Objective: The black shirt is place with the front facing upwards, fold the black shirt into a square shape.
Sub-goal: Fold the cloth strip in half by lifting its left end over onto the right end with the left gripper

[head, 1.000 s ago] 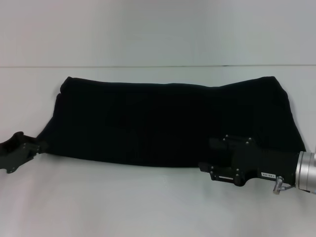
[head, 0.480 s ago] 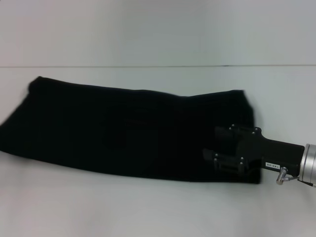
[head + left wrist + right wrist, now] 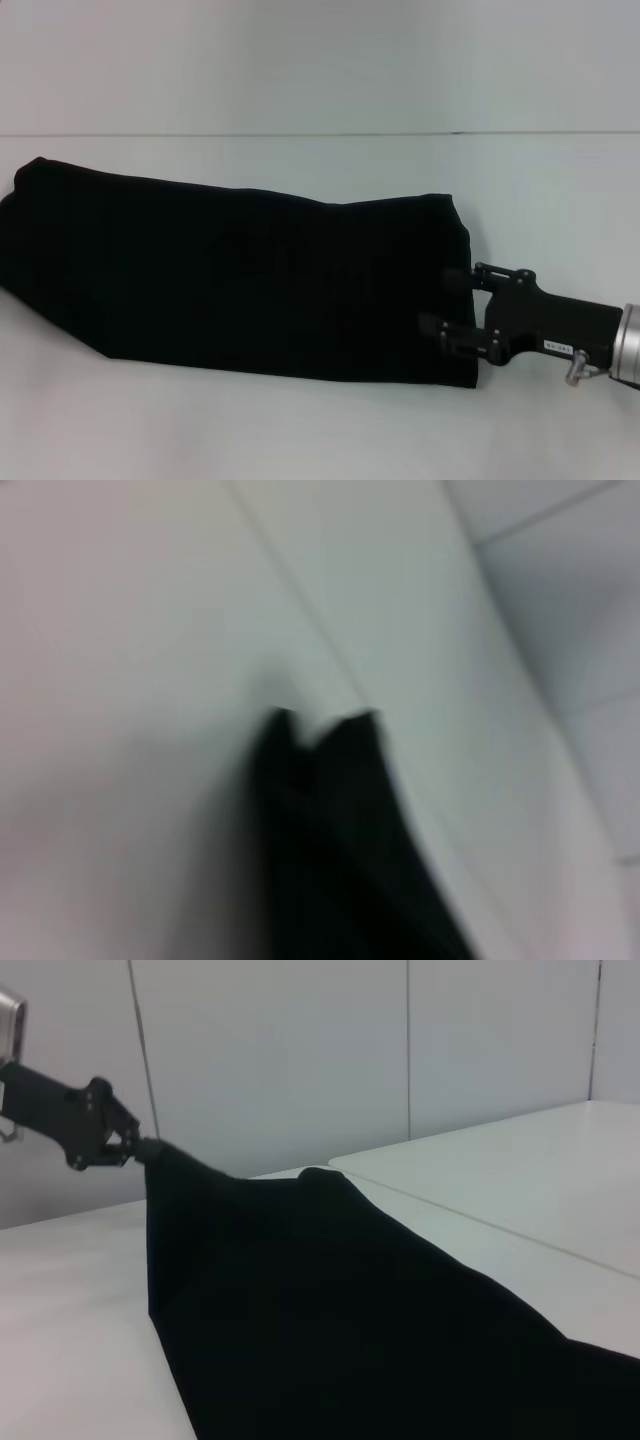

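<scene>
Since the earlier frame, your large black cloth shirt (image 3: 240, 280) has shifted left across the white desk (image 3: 320, 430). Your right hand (image 3: 452, 303) is open at its right edge; your left hand (image 3: 135, 1145) pinches a raised corner.

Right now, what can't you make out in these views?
Shirt lettering and label: no view shows them.
Shirt's left end: cut by the head view's edge.
Left gripper: outside the head view; seen far off in the right wrist view, holding a shirt corner.
Left wrist view: a blurred dark shape only.
Right gripper at the shirt's right end: black on black, fingertips unclear.
</scene>
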You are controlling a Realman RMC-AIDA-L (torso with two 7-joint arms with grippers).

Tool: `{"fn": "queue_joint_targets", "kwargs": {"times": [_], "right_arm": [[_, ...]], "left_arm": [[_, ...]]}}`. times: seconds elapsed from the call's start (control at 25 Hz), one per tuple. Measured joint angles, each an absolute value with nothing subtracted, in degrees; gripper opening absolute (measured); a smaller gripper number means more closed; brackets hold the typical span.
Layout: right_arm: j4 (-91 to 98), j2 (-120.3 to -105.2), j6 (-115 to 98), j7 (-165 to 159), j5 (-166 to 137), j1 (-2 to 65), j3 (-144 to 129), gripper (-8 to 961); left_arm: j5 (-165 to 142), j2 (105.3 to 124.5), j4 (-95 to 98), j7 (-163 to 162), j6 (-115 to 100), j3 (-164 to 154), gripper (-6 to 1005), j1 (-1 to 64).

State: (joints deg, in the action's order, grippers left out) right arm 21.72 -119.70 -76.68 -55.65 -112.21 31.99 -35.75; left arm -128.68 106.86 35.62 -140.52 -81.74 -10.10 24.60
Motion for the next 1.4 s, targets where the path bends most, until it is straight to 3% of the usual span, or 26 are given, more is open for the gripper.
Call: {"fn": "queue_joint_targets", "kwargs": {"times": [0.24, 0.4, 0.6, 0.72, 0.92, 1.0, 1.4], "right_arm": [[21.83, -119.69, -76.62, -55.64, -111.85, 30.10, -35.56, 738], [21.86, -119.70, -76.58, -55.63, -111.77, 28.91, -34.93, 738], [21.49, -119.72, -76.56, -55.63, -111.73, 27.85, -33.63, 736], [21.37, -119.82, -76.45, -55.43, -111.72, 27.26, -33.33, 736], [20.58, -119.88, -74.98, -55.54, -111.70, 26.98, -32.83, 736], [20.10, -119.94, -74.13, -55.57, -111.70, 27.29, -32.70, 736], [13.74, -120.17, -65.51, -55.65, -110.02, 32.86, -32.50, 737]], "left_arm": [[-124.00, 107.50, 35.19, -140.76, -86.92, -10.29, 16, 29.76], [-122.74, 109.46, 33.63, -140.78, -88.80, -11.52, 16, 39.84], [-122.69, 113.58, 32.86, -140.27, -87.61, -16.14, 16, 50.15], [-122.66, 117.32, 33.01, -140.05, -87.59, -19.55, 17, 54.79], [-121.39, 122.90, 32.79, -138.58, -88.99, -24.02, 17, 54.87], [-119.97, 123.96, 30.35, -137.04, -89.39, -25.90, 17, 53.14], [-116.62, 124.14, 19.19, -130.62, -90.97, -28.56, 17, 47.36]]}}
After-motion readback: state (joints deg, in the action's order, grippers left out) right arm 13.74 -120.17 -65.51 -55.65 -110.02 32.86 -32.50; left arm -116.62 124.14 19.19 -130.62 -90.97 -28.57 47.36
